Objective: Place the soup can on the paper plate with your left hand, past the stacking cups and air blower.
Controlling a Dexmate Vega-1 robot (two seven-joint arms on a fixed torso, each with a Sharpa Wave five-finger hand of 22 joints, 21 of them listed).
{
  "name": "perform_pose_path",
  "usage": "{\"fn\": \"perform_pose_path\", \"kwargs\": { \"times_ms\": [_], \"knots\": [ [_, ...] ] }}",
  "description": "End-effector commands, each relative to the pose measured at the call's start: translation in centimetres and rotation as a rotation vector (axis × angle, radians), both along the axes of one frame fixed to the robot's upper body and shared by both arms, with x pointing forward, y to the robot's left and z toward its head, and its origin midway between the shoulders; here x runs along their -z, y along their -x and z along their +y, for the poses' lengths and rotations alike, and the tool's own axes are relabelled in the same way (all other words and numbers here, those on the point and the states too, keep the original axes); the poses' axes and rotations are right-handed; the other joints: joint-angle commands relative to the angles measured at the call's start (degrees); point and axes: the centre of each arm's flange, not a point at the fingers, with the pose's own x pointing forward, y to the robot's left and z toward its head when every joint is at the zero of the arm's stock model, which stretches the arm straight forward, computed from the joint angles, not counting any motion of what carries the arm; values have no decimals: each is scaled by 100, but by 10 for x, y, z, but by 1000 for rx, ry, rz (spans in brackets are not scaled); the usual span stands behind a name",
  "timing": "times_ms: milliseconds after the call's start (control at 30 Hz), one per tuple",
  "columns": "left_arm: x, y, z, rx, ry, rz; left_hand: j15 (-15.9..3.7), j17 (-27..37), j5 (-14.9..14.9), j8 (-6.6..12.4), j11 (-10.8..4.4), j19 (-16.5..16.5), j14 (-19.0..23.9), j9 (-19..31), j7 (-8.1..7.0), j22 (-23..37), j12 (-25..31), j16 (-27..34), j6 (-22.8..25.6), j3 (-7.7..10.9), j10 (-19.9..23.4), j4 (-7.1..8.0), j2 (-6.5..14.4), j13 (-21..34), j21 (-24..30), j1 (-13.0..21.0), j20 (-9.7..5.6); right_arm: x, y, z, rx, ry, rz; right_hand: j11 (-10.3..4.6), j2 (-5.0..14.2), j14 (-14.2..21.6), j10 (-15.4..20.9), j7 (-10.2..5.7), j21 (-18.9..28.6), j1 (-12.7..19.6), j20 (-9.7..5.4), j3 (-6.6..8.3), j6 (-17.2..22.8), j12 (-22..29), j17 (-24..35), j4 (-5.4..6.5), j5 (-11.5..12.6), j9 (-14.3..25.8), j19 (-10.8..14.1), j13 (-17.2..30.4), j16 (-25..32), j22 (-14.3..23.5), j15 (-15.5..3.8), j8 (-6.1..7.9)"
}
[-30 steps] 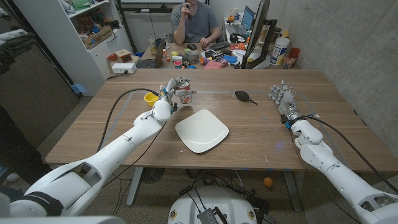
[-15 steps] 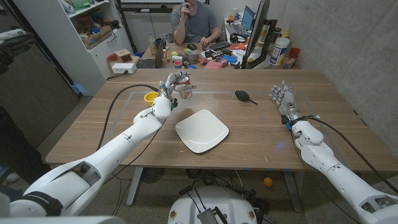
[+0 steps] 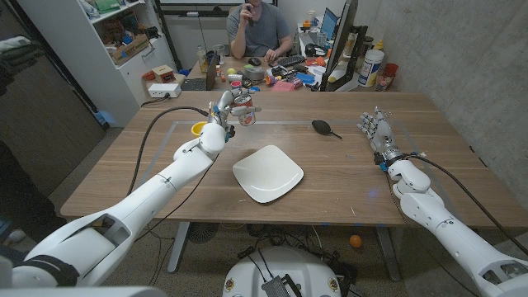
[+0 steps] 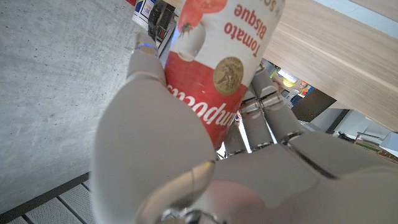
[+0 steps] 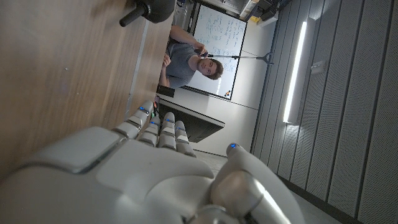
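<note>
The left robot hand (image 3: 224,112) grips the soup can (image 3: 244,110) aloft near the tabletop's far edge — the paper plate (image 3: 268,173) still bare, placement pending.

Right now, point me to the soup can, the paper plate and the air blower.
soup can (image 3: 244,115), head view, on its label side, held by the left hand (image 3: 221,115).
paper plate (image 3: 285,183), head view, on its rim.
air blower (image 3: 321,126), head view, on its black bulb.
</note>
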Motion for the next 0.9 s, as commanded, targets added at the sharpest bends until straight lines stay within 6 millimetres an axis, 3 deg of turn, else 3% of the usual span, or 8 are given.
{"fn": "perform_pose_path", "kwargs": {
  "times_ms": [33,900],
  "knots": [
    [-7,10,-4,66,-12,-6,-1563,10,-19,-21,-807,391,1152,18,1738,33,-9,49,2203,6,832,1,812,27,8,732,-729,0,8,0,11,12,-5,-5,203,-11,23,41,-26,25,-28,16,-25,6,15,-30,-30,21,64,21,14,9,25,22],
    [-12,12,-25,222,-124,21,-1564,26,-30,-87,-815,397,1143,28,1722,37,-61,43,2203,-22,830,11,828,72,8,734,-735,7,38,10,54,31,-5,-9,201,-7,34,39,-42,31,-25,24,-23,10,15,-33,-42,21,72,21,16,9,33,22]
  ]
}}
